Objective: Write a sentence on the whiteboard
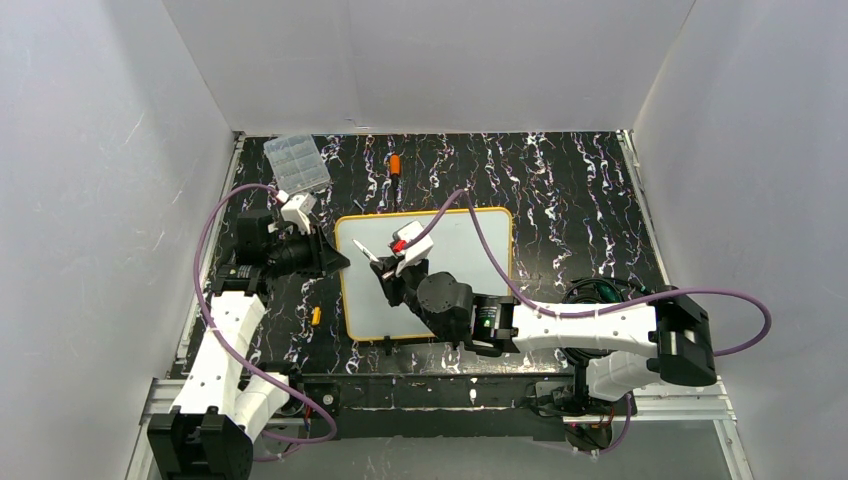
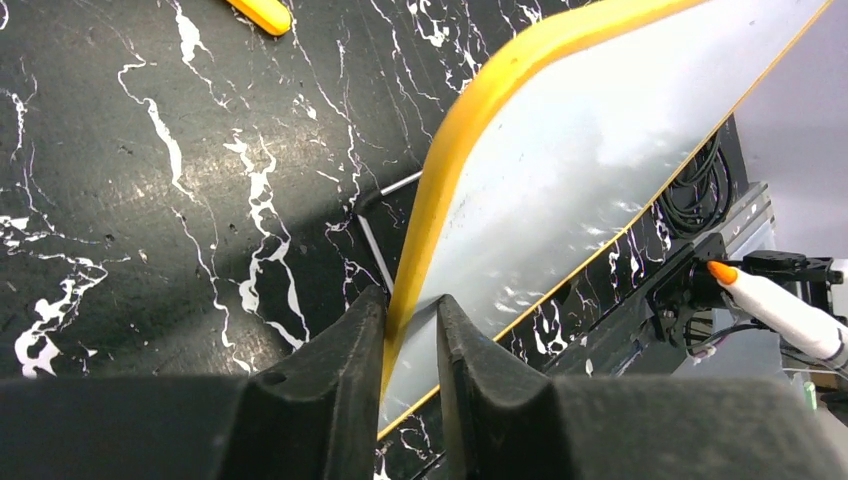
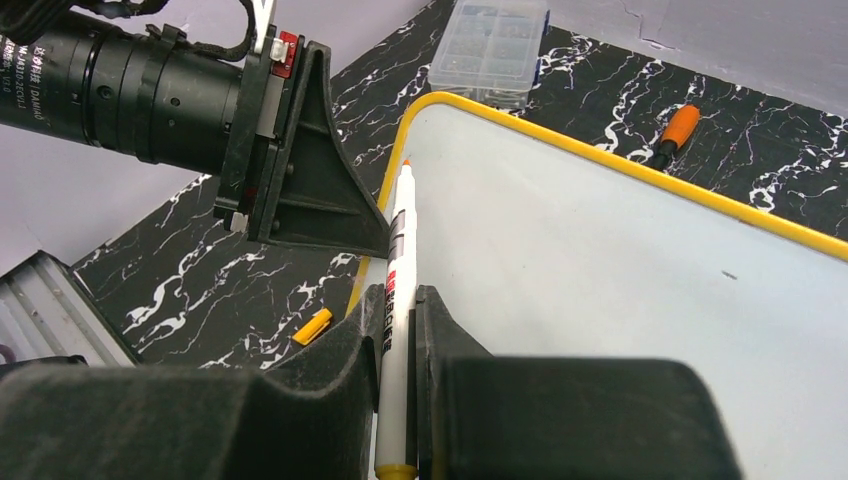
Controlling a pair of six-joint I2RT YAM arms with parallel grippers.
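Observation:
The whiteboard point(image 1: 450, 270) is held up off the table, mid-table, white with a yellow rim; it also shows in the left wrist view point(image 2: 600, 150) and the right wrist view point(image 3: 600, 260). No sentence shows on it; its face looks blank. My left gripper point(image 1: 340, 262) is shut on the board's left rim, one finger on each side of the yellow edge point(image 2: 410, 320). My right gripper point(image 1: 388, 272) is shut on a white marker point(image 3: 398, 250) with an orange tip. The tip points at the board's top-left corner point(image 1: 357, 245); it does not touch.
A clear compartment box point(image 1: 301, 163) stands at the back left. An orange-handled tool point(image 1: 396, 164) lies behind the board. A small yellow cap point(image 1: 316, 316) lies left of the board. White walls enclose the black marbled table point(image 1: 580, 200).

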